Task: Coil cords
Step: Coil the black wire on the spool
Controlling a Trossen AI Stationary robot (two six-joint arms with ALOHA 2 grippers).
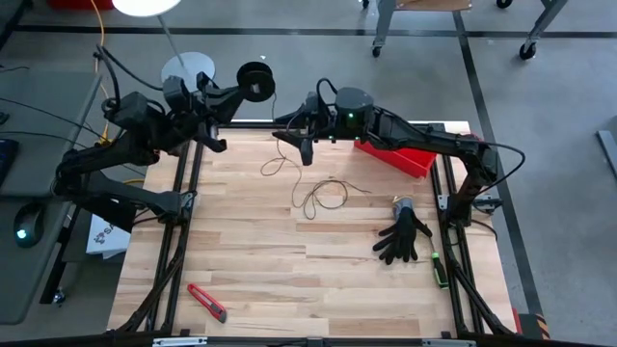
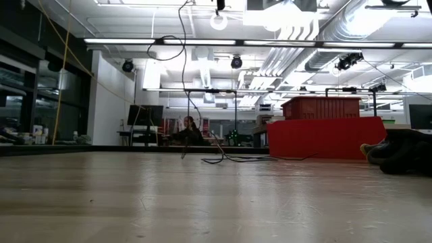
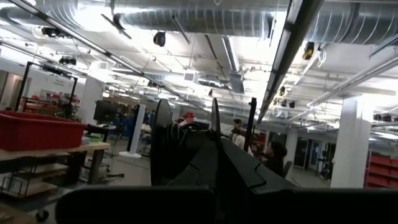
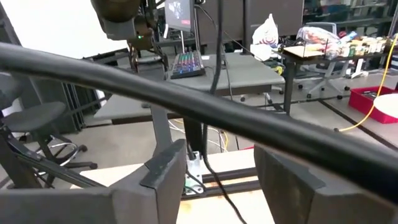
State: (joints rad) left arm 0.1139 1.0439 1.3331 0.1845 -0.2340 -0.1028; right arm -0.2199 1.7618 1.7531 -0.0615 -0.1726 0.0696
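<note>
Grey concrete floor (image 1: 540, 116) with dark tape lines, light wood counter (image 1: 289, 280); white ceiling with exposed silver ducts (image 3: 205, 18), bright strip lights (image 2: 196, 42); desk (image 4: 205, 81) with keyboard (image 4: 186, 64), office chair (image 4: 37, 134), red bins (image 3: 37, 130)

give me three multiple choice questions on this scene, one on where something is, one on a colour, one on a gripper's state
1. Where is the glove?
A. on the table's right side
B. in the red bin
C. held by the left gripper

2. What colour is the utility knife?
A. blue
B. red
C. white

3. How is the right gripper?
A. shut on the cord
B. shut on the glove
C. open

Answers: 1 A, it lies on bare wood near the right edge; 2 B, its handle is red; 3 C, its fingers stand apart, holding nothing.
</note>
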